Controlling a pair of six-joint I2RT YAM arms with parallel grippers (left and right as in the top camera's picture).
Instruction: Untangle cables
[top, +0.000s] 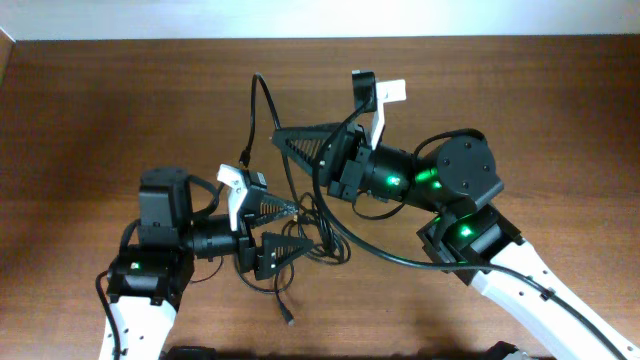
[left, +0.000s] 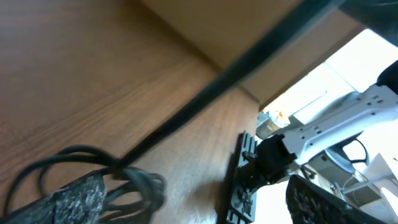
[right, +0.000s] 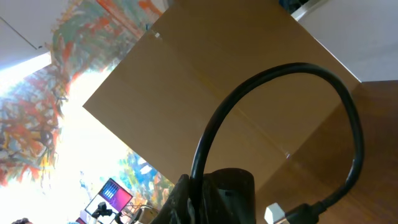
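Observation:
The cables (top: 322, 238) are thin black cords in a loose tangle at mid-table. My left gripper (top: 297, 228) is open, its two fingers spread on either side of the tangle's left edge. In the left wrist view, loops of the cables (left: 134, 186) lie against the left finger of that gripper (left: 193, 208), and one cord (left: 205, 93) runs taut up to the right. My right gripper (top: 281, 135) is shut on one cable (top: 262, 100), which arcs up and back down to a plug end (top: 245, 157). In the right wrist view, the right gripper (right: 202, 193) pinches that cable (right: 280, 71), and its plug (right: 283, 214) shows at the bottom.
A loose cable end (top: 289, 317) lies near the table's front. The wooden table (top: 100, 110) ends at a far edge along a white wall. The thick black arm cable (top: 360, 235) sweeps over the right arm. A brown board (right: 205, 68) stands behind in the right wrist view.

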